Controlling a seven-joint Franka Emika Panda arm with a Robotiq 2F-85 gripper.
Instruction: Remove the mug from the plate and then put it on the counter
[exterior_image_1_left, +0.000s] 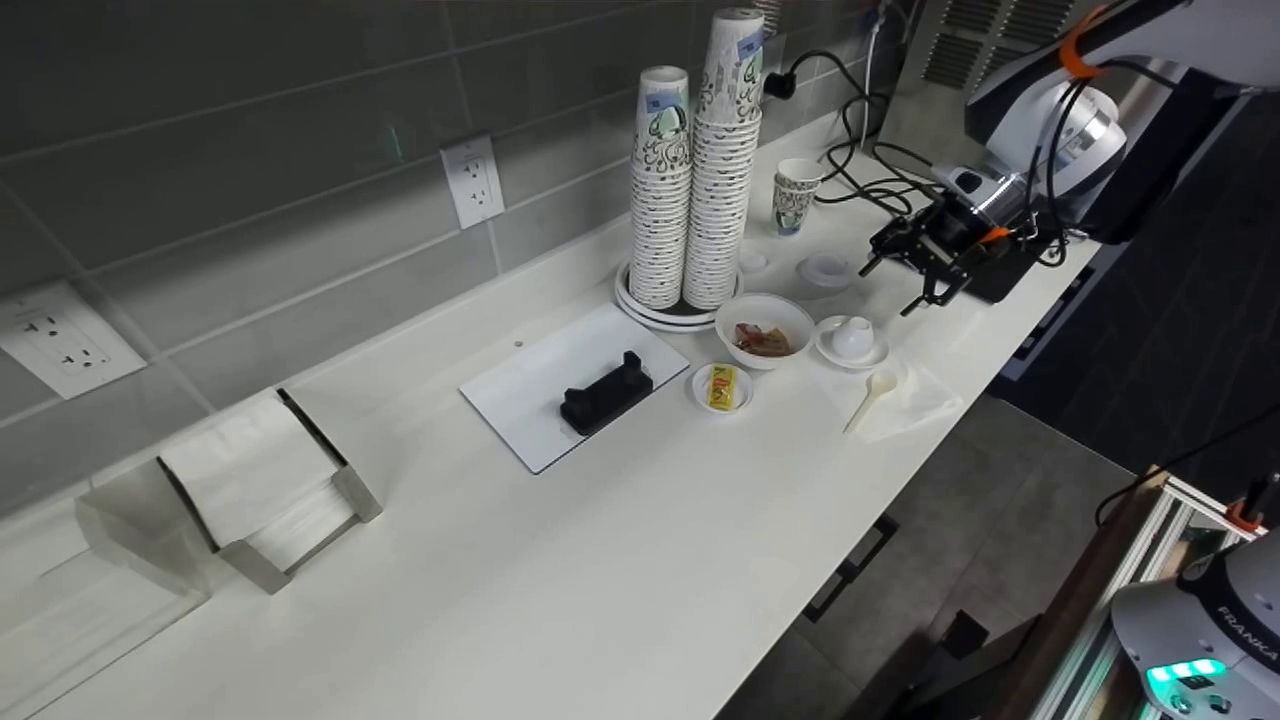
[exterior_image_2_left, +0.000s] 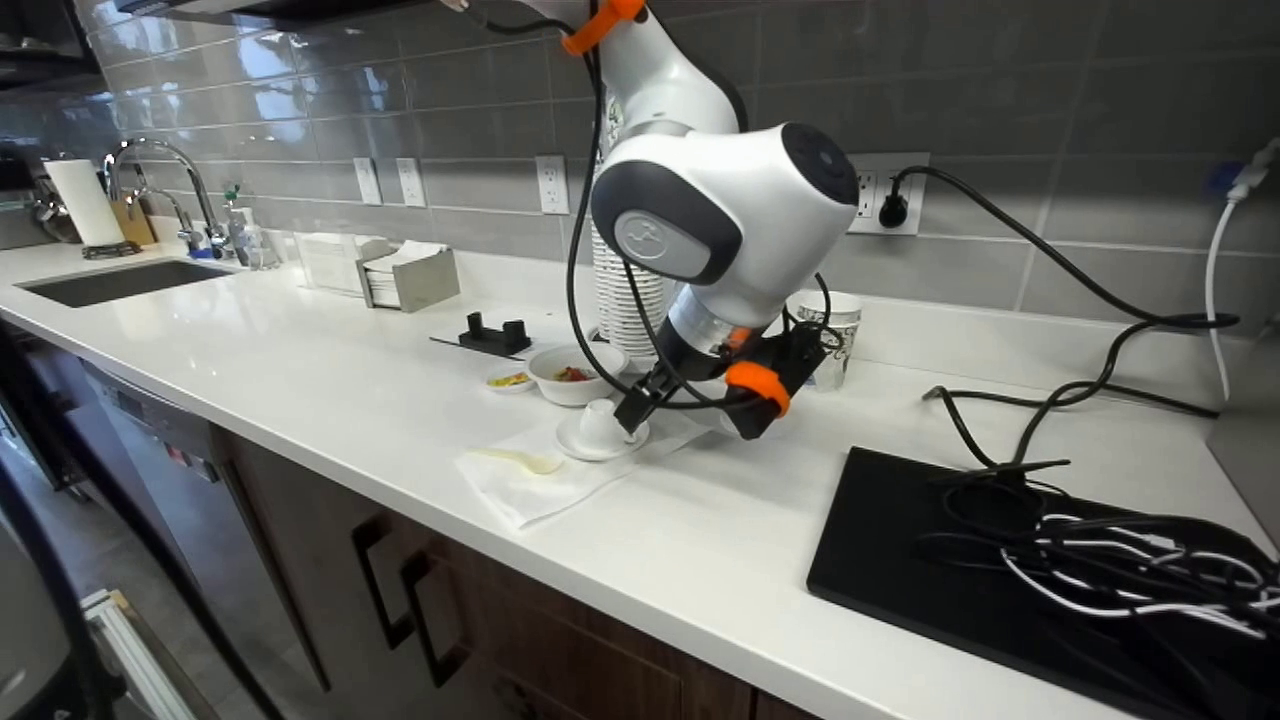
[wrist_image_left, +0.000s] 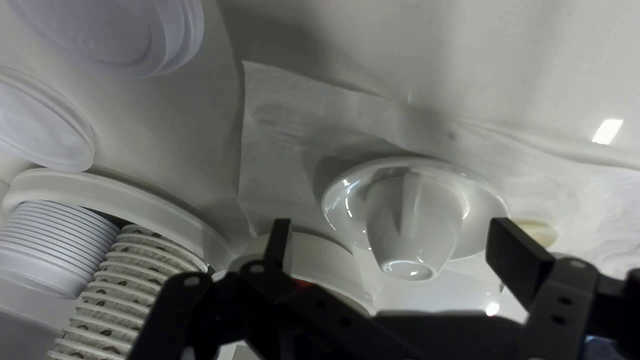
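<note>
Evidently the hand (exterior_image_1_left: 887, 291) grasps nothing: its fingers (wrist_image_left: 517, 260) stand widely parted, presumably so as to pass either side of the white ceramic mug (wrist_image_left: 417, 235). The wrist view lines the mug up between them, though an exterior view shows it near the tips but apart. It sits upside down on the round white saucer (wrist_image_left: 482, 215), rim down and foot uppermost, so nothing of the task is done; closing in for the lift is, I judge, the step in hand. Its handle (wrist_image_left: 411, 200) faces the hand, so a shallow grip would likely pinch only that, a deeper one the body. The walls narrow toward the foot, and a high squeeze might slide off.

Beneath the saucer lies a paper napkin (exterior_image_2_left: 525, 497), near the front edge of the bench (exterior_image_1_left: 560, 570), with a cream spoon (exterior_image_2_left: 541, 464) at least partly on it; that looks like a place laid within easy reach. Further toward the back edge comes a white bowl (exterior_image_2_left: 572, 392) with reddish contents and, beside it toward the sink (exterior_image_2_left: 125, 284), a yellow packet (exterior_image_1_left: 721, 386) in a small white dish (exterior_image_1_left: 744, 388). Two paper-cup stacks (exterior_image_1_left: 660, 230) stand on white plates (exterior_image_1_left: 645, 314) by the back edge, probably tucked there against knocks. For setting the mug down, the front-edge stretch toward the sink seems likeliest.
</note>
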